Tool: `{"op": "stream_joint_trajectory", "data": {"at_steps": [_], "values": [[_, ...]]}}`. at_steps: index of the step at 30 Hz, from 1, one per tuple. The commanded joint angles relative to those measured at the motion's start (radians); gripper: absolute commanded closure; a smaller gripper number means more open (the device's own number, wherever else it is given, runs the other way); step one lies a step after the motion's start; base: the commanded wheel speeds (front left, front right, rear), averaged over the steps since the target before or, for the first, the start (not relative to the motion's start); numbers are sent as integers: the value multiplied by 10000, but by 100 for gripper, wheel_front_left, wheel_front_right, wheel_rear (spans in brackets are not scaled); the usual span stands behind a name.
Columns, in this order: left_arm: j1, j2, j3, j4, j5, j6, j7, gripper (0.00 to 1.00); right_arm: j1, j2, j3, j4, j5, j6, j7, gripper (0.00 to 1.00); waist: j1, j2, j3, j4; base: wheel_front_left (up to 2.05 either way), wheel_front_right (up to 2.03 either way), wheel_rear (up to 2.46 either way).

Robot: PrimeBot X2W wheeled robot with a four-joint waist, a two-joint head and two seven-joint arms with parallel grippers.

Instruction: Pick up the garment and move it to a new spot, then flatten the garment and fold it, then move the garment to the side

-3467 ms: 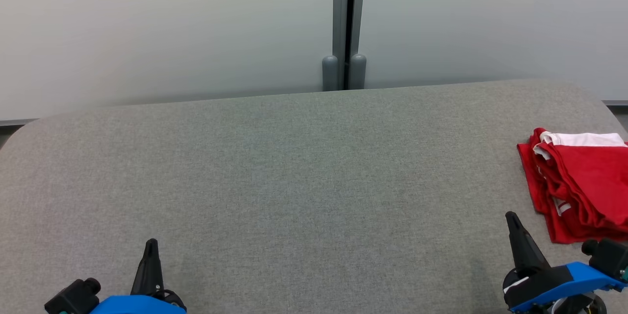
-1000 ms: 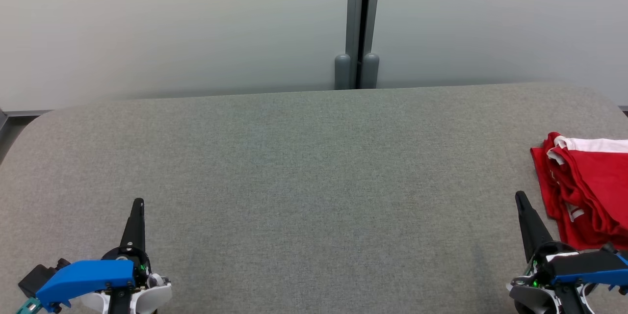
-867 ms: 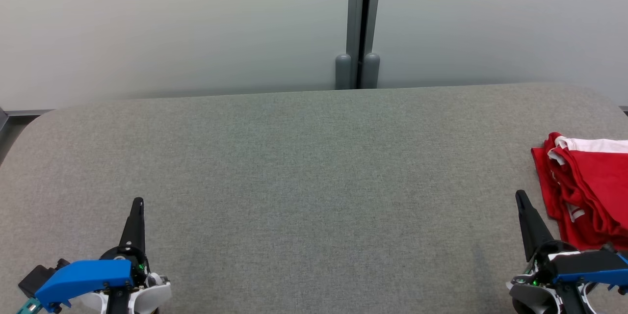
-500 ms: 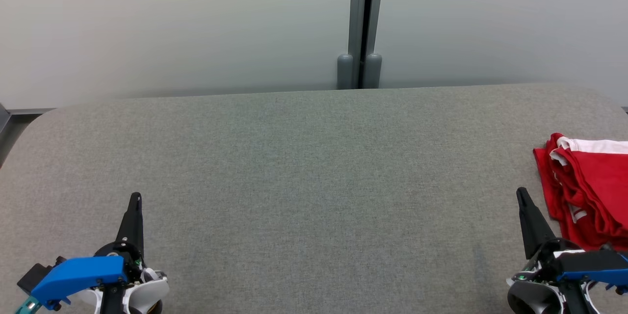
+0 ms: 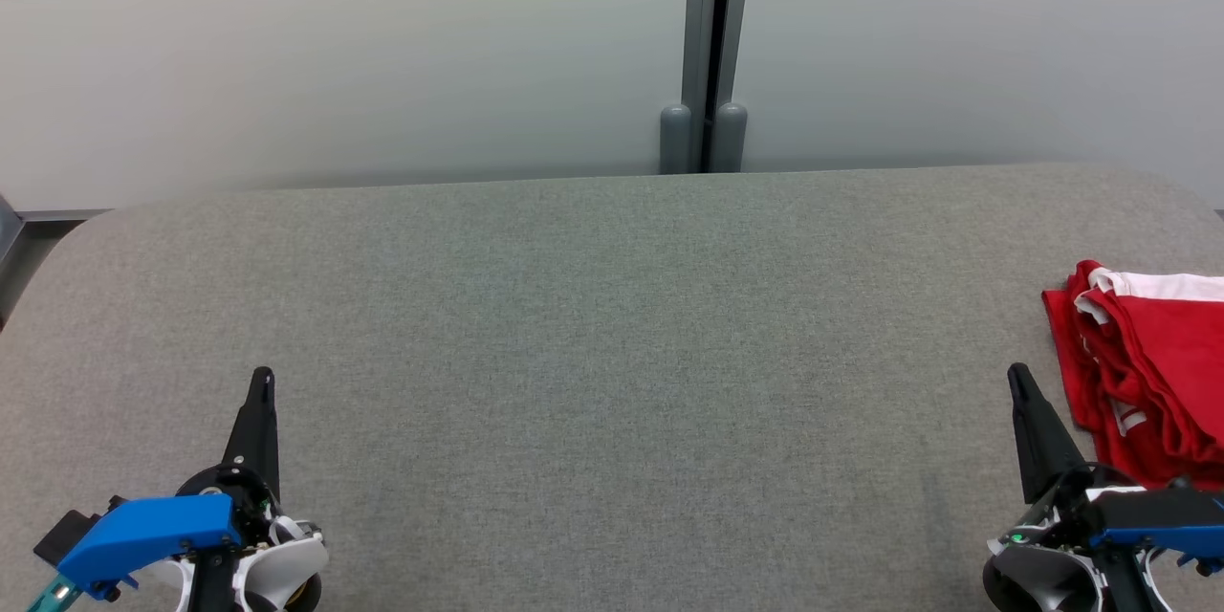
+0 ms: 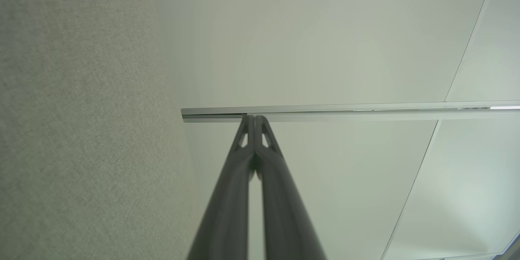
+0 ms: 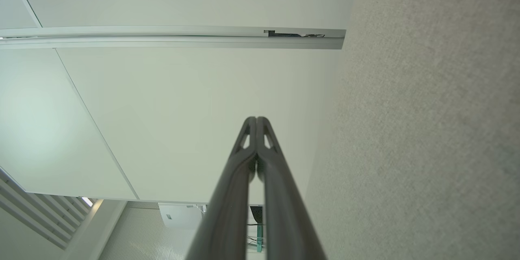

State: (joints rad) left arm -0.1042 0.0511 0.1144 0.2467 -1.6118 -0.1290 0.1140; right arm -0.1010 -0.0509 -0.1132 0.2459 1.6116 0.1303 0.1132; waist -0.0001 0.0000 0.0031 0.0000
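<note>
The garment (image 5: 1152,363) is red with white trim, folded in a bunch at the far right edge of the grey fabric table (image 5: 593,325), partly cut off by the head view's right border. My right gripper (image 5: 1017,373) is shut and empty at the lower right, its tip a little left of the garment and apart from it. At the lower left my left gripper (image 5: 262,376) is shut and empty too, far from the garment. Both wrist views show the fingertips pressed together, left gripper (image 6: 254,118) and right gripper (image 7: 256,120), pointing at the pale wall.
A pale panelled wall with a grey vertical post (image 5: 706,48) stands behind the table's far edge. The table's rounded left corner (image 5: 67,229) drops off to the floor. Grey table fabric lies alongside the fingers in each wrist view.
The head camera has shifted slightly, so the scene drifts right. Both grippers have risen a little in the view, still shut. The garment lies as before.
</note>
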Motion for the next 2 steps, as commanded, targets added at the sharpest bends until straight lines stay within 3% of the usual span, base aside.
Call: {"op": "stream_joint_trajectory", "data": {"at_steps": [1,2], "values": [[-98,-23,23,-39,-19,-34,39,100,-143,19,-29,-19,23,7,29,100,1,0,0,0,0,0,0],[-98,-23,21,-39,-19,-34,38,100,-143,19,-27,-19,23,7,31,100,1,0,0,0,0,0,0]]}}
